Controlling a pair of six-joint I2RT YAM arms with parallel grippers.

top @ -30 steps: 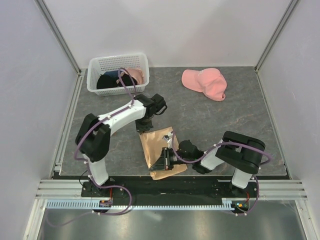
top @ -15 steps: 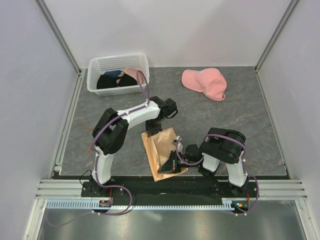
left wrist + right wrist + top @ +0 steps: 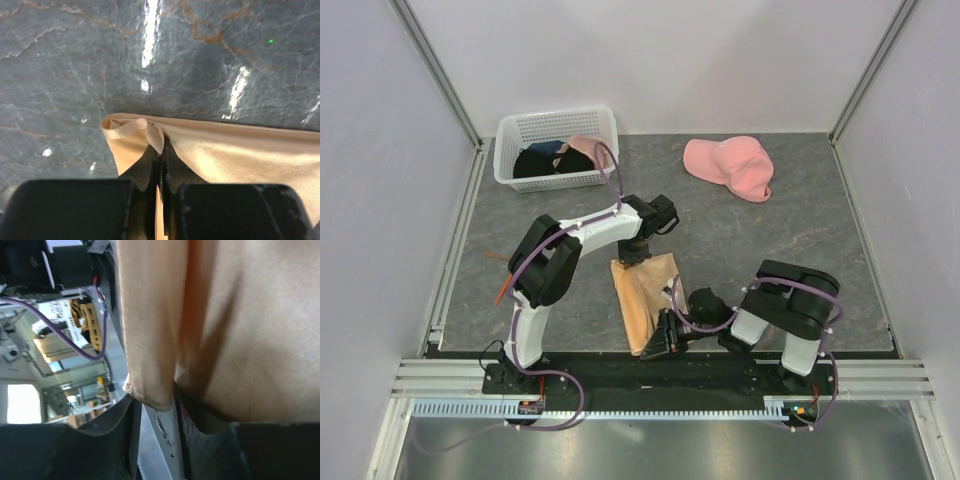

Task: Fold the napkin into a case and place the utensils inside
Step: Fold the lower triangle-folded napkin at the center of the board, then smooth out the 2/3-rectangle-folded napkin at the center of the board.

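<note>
The folded napkin (image 3: 645,292) lies toward the desk's (image 3: 790,240) 6 o'clock edge, its 12 o'clock end pinched tight by the left hand (image 3: 161,148), its 6 o'clock end loose at the right hand's parted fingers.

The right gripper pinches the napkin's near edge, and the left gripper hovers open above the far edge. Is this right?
The left gripper is not open but shut on the far edge of the napkin, as the left wrist view shows. The right gripper is partly open at the near edge, not pinching it.

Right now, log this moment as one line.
left jaws: shut on napkin far end | right jaws: opening at near end | napkin: narrow folded strip between both arms
</note>
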